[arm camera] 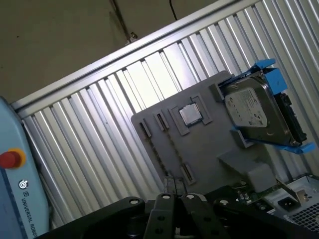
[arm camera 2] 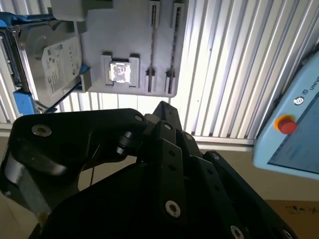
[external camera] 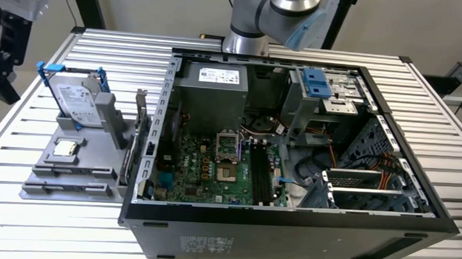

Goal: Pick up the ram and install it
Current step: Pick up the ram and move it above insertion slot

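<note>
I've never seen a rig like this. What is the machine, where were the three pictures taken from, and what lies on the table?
The machine is a robot arm, grey with pale blue caps, ending in a black gripper. One picture comes from a camera off the arm, looking down at a ribbed metal table. The other two come from cameras riding near the arm's wrist. On the table lies an open computer case with a green motherboard inside. Beside it, on the exterior view's left, sits a grey holder carrying a hard drive in a blue frame and a small square chip. Both wrist views look down on that holder. The gripper holds nothing.
</note>
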You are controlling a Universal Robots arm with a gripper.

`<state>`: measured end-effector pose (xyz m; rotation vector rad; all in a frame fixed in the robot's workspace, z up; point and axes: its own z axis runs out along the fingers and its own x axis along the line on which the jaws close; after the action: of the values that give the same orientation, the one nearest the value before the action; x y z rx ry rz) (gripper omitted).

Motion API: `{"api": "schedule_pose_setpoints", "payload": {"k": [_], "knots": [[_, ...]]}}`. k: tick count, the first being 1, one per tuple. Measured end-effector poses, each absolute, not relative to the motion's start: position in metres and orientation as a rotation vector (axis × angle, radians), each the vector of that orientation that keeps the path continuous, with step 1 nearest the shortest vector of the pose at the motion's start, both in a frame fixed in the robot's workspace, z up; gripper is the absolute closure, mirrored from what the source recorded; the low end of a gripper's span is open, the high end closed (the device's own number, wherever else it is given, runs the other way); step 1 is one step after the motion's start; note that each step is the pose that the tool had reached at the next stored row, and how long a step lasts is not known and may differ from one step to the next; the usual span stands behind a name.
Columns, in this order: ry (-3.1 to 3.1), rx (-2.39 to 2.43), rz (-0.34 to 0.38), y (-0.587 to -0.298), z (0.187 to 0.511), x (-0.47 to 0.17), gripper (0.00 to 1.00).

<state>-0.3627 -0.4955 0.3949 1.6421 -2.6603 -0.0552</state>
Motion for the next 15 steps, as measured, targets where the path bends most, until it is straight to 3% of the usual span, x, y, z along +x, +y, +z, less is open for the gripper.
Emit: {"api": "schedule_pose_setpoints", "payload": {"k": [15], "knots": [[-2.521,1.844,-0.045,-0.4955,0.3949,-0.3627,1.0]]}}
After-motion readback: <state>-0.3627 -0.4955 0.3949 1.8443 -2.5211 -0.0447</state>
